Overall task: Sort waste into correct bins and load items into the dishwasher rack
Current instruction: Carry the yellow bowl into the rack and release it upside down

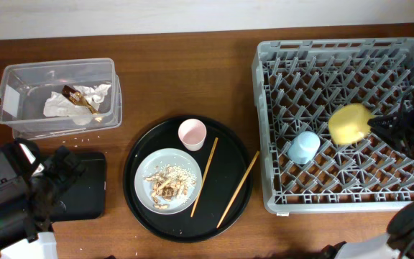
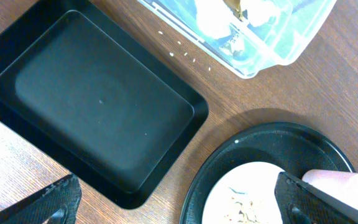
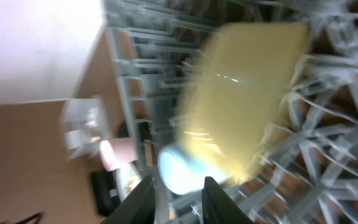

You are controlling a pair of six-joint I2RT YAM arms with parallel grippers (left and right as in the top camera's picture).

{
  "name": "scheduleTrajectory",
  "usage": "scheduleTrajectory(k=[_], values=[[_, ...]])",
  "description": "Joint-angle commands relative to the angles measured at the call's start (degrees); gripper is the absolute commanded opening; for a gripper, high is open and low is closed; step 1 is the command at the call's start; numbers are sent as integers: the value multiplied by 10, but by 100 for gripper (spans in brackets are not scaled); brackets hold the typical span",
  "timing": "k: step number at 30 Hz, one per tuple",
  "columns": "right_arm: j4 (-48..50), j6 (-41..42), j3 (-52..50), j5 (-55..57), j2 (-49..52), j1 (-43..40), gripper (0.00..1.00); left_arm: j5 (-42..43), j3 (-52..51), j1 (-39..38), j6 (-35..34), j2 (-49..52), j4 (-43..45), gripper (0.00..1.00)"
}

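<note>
Only overhead shows chopsticks (image 1: 204, 176); wrist views show left end effector (image 2: 179, 205) spread wide, empty, right end effector (image 3: 179, 194) narrowly parted near blurred bowl (image 3: 247, 93)

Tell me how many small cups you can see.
2: a pink cup on the round black tray, and a light-blue cup in the dishwasher rack beside the yellow bowl. None seems hidden.

Reddish-brown wooden table (image 1: 192, 79) meets a pale wall (image 1: 121, 14) behind it
</note>
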Motion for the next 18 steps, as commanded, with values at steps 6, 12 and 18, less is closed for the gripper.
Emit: scheduleTrajectory(k=[6, 12, 18], values=[[12, 108, 0, 135, -236, 0, 28, -4, 8, 3, 1, 0, 1, 99], [105, 155, -1, 185, -204, 88, 4, -4, 8, 3, 1, 0, 1, 99], [195, 250, -1, 424, -35, 232, 4, -4, 8, 3, 1, 0, 1, 99]])
